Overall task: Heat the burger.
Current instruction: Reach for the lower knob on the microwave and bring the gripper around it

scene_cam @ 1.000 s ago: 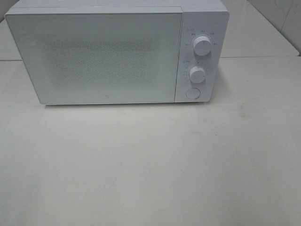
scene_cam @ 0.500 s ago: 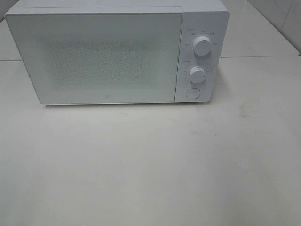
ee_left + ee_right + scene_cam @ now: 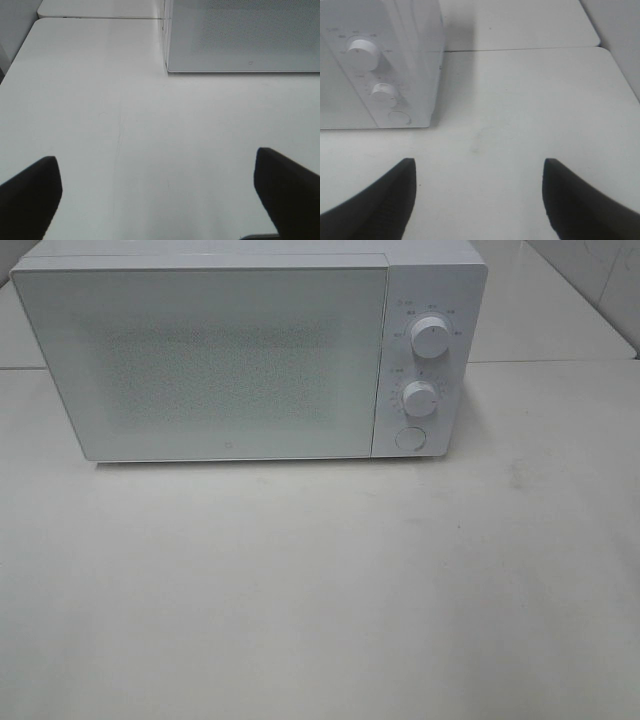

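A white microwave (image 3: 250, 350) stands at the back of a smooth, matte off-white table (image 3: 320, 590); it is a boxy shape with softly rounded corners. Its door (image 3: 200, 360) is shut; the door is a flat, pale grey-green panel, glossy at the edges, with a fine dotted mesh across the middle that lets nothing inside be made out. To the right of the door runs a narrow white control strip; on it sit an upper round knob (image 3: 429, 337), a lower round knob (image 3: 420, 398) and, lowest, a flat round button (image 3: 409, 438), all white plastic.

The left gripper (image 3: 156, 160) hovers over bare tabletop near the microwave's left front corner; its two dark, blunt, matte fingers (image 3: 30, 195) are spread wide and grasp nothing. The right gripper (image 3: 479, 165) hovers in front of the control strip side; its dark, ribbed fingers (image 3: 385, 200) are also parted, with only table between them.

The burger appears in no view; where it is cannot be told.
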Controlling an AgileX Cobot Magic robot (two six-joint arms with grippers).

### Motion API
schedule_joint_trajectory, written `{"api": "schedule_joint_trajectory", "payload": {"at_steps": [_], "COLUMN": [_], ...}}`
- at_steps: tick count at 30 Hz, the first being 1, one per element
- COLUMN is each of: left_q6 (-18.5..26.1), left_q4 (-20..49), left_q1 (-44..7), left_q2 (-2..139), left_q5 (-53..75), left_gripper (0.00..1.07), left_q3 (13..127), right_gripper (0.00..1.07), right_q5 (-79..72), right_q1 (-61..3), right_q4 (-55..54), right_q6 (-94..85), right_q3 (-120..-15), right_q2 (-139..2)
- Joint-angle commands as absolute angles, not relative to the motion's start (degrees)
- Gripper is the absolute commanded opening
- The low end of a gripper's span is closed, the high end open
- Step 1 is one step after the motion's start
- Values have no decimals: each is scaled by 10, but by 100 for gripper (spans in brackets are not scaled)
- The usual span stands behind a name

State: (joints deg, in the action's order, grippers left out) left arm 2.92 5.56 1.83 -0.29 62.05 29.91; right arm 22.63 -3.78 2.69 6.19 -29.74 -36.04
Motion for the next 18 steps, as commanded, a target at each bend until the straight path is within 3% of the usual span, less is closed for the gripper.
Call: {"api": "schedule_joint_trajectory", "payload": {"at_steps": [1,6,18], "left_q6": [27,27,27], "left_q4": [57,57,57], "left_q1": [20,20,20], "left_q2": [-11,-11,-11], "left_q5": [614,614,614], "left_gripper": [99,99,99], "left_q3": [298,298,298], "right_gripper": [69,69,69], "right_q5": [219,203,-44], "right_q1": [-73,-93,-95], "right_q4": [29,30,27], "right_q6": [58,57,59], "right_q3": [-305,-301,-178], "right_q2": [-360,-360,-360]}}
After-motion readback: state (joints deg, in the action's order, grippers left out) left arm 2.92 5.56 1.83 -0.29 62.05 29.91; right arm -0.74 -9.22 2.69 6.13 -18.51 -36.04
